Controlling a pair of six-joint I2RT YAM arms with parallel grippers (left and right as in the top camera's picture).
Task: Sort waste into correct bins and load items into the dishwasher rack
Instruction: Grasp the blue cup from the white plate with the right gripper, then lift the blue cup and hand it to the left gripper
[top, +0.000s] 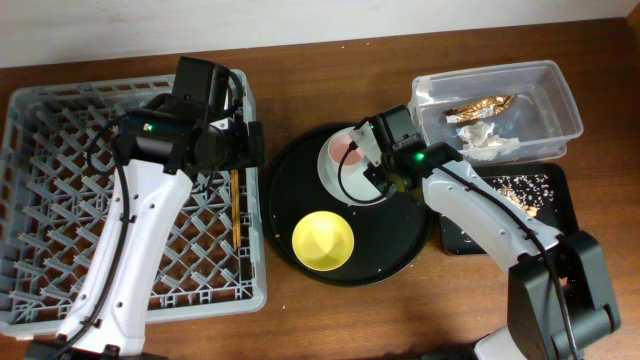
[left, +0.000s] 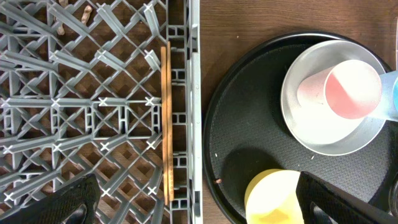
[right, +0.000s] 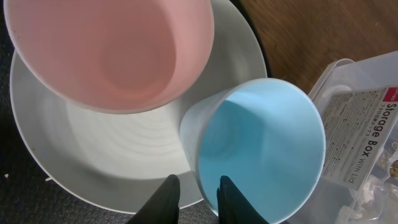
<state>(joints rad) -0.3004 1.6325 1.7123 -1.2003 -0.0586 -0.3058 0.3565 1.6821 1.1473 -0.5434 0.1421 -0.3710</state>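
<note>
My right gripper (right: 198, 200) is part open around the wall of the light blue cup (right: 261, 149), one finger inside and one outside. The cup stands at the edge of the white plate (right: 118, 155), beside the pink cup (right: 112, 50). In the overhead view the right gripper (top: 378, 165) hides the blue cup. The yellow bowl (top: 323, 240) sits on the round black tray (top: 400, 255). The chopsticks (left: 166, 124) lie in the grey dishwasher rack (top: 60, 200) along its right wall. My left gripper (left: 199, 208) is open and empty above that wall.
The clear tub (top: 560, 95) at the back right holds the gold foil wrapper (top: 482, 105) and the white napkin (top: 480, 138). The shallow black tray (top: 555, 190) in front of it holds beige crumbs (top: 520, 192). Bare wooden table lies around them.
</note>
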